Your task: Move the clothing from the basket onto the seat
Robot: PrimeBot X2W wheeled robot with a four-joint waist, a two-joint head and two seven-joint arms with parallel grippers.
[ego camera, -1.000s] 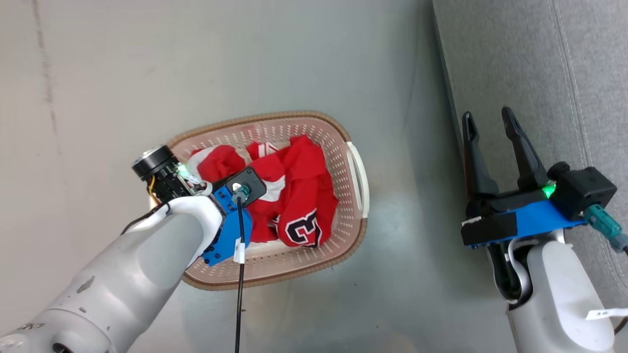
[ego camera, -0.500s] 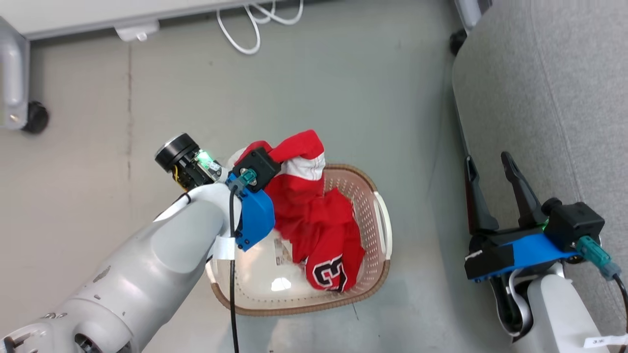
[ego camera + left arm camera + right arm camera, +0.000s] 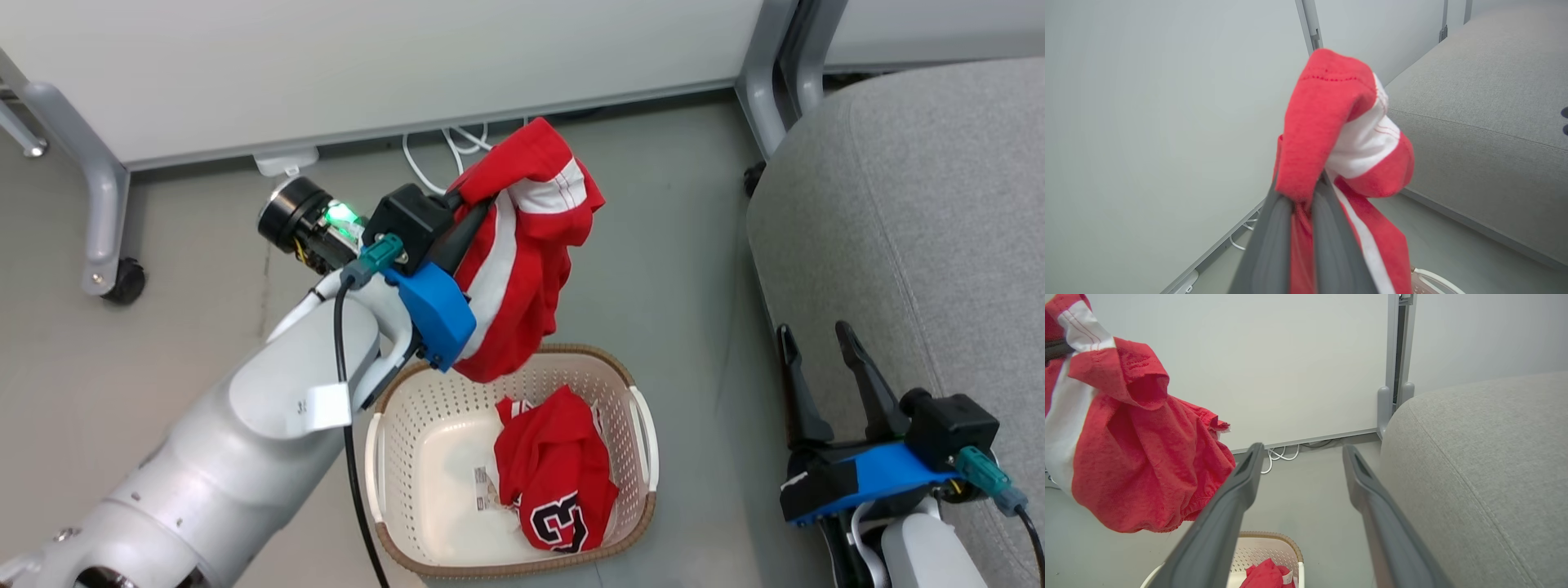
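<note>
My left gripper (image 3: 469,204) is shut on a red garment with white stripes (image 3: 522,269), which hangs in the air above the basket's far rim. In the left wrist view the fingers (image 3: 1274,241) pinch that striped garment (image 3: 1339,134) at its top fold. A second red garment with black-and-white lettering (image 3: 559,482) lies crumpled in the cream basket (image 3: 424,441) on the floor. The grey seat (image 3: 922,229) stands to the right. My right gripper (image 3: 816,343) is open with nothing in it, low beside the seat's front edge. From the right wrist, the striped garment (image 3: 1131,457) hangs at left, the seat (image 3: 1486,477) at right.
A white panel on grey legs (image 3: 367,73) runs along the back, with a castor (image 3: 122,282) at far left and white cables (image 3: 433,155) under it. A grey post (image 3: 763,90) stands by the seat's back corner. Grey floor (image 3: 678,269) lies between basket and seat.
My left gripper has lifted the striped garment up out of the basket; the lettered one dropped back into it. The head camera tilted up, so the whole picture shifted. The right gripper rose a little.
</note>
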